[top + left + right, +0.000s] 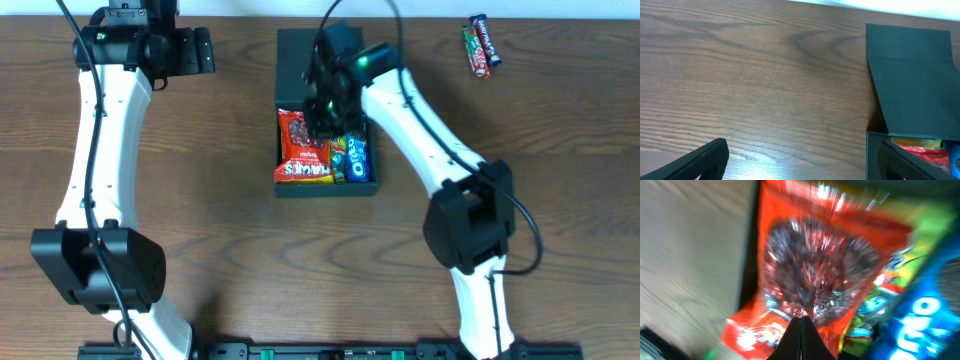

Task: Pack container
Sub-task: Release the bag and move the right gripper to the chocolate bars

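Observation:
The container [326, 190] is a dark square box in the middle of the table, its flap lid [298, 62] folded open at the far side. Inside lie a red snack packet [303, 150], a green-yellow packet [339, 160] and a blue Oreo packet [358, 158]. My right gripper [325, 118] hangs inside the box over the red packet [815, 270], and its fingers [801, 322] are pressed together with nothing between them. My left gripper [196, 50] stands open over bare wood, left of the box; its wrist view shows the lid [912, 75].
Two snack bars [481, 46], one green-red and one dark blue, lie side by side on the wooden table at the far right, outside the box. The right arm reaches across the box's right side.

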